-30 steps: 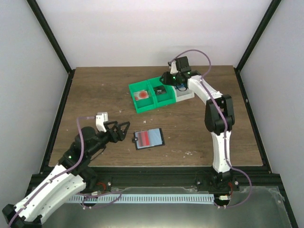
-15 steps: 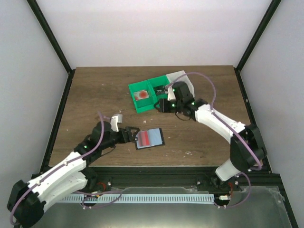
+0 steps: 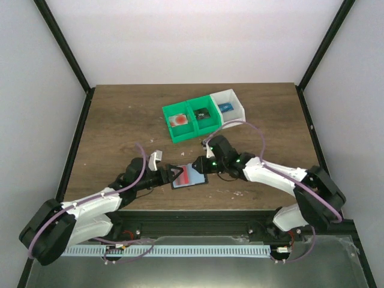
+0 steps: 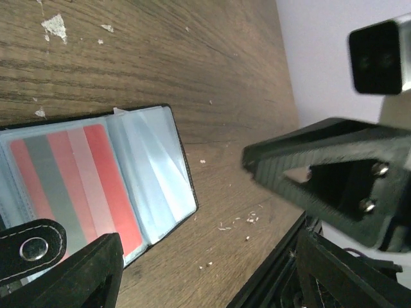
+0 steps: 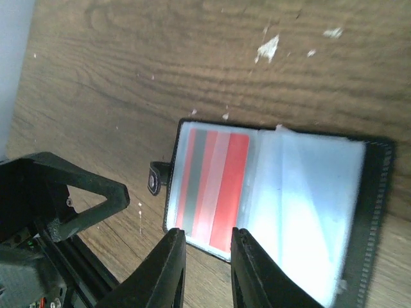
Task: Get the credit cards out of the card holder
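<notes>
The card holder (image 3: 189, 175) lies open on the worktop (image 3: 120, 120) near the front edge with a red card (image 5: 221, 186) sleeved inside, so this looks like the approach step, with that card not yet out. The left fingers (image 4: 321, 173) stand wide apart at its strap end, and the right fingers (image 5: 170, 269) hover narrowly apart above it. Next, likely, one side pins the holder while the other pinches the card's edge and slides it out.

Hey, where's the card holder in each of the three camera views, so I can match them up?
Top external: card holder low centre, lying open.
Left wrist: card holder at lower left, partly cut off by the edge.
Right wrist: card holder from centre to right.
Shared landmark: the red card in its sleeve, visible in all three.
</notes>
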`<state>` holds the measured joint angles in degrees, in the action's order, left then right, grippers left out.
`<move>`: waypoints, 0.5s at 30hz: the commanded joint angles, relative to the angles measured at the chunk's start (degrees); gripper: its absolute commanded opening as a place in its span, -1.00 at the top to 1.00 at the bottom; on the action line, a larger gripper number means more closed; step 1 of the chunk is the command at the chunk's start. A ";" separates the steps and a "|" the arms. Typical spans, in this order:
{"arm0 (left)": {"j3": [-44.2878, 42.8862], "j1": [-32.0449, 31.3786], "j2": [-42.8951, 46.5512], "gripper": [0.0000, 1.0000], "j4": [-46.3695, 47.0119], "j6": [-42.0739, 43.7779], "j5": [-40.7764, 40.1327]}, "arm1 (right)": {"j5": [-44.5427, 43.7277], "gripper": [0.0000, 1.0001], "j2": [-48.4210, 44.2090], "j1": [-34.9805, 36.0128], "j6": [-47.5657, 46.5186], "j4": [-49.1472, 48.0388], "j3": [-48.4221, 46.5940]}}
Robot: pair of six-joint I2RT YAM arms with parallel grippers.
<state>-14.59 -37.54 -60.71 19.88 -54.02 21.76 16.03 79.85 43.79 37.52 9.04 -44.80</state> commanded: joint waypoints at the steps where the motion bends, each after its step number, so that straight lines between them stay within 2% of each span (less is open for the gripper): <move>1: 2.68 -0.08 -1.90 -0.55 12.20 -3.68 0.15 | -1.11 0.58 4.68 3.14 2.26 -5.63 0.73; 5: 5.40 -0.15 -5.43 -0.62 21.56 -8.54 1.17 | 0.26 0.66 9.86 3.80 3.23 -9.86 1.89; 11: 2.99 -0.17 -14.32 -0.68 21.93 -8.47 2.88 | -0.69 0.71 15.33 3.85 3.89 -11.69 2.40; 15: 2.34 -0.17 -15.95 -0.68 20.20 -6.42 1.02 | -1.88 0.71 16.25 3.89 4.46 -12.43 3.74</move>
<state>-10.94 -37.56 -75.81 38.13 -61.76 23.46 16.23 95.26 47.40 41.06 -1.45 -42.09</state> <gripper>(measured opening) 0.841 0.144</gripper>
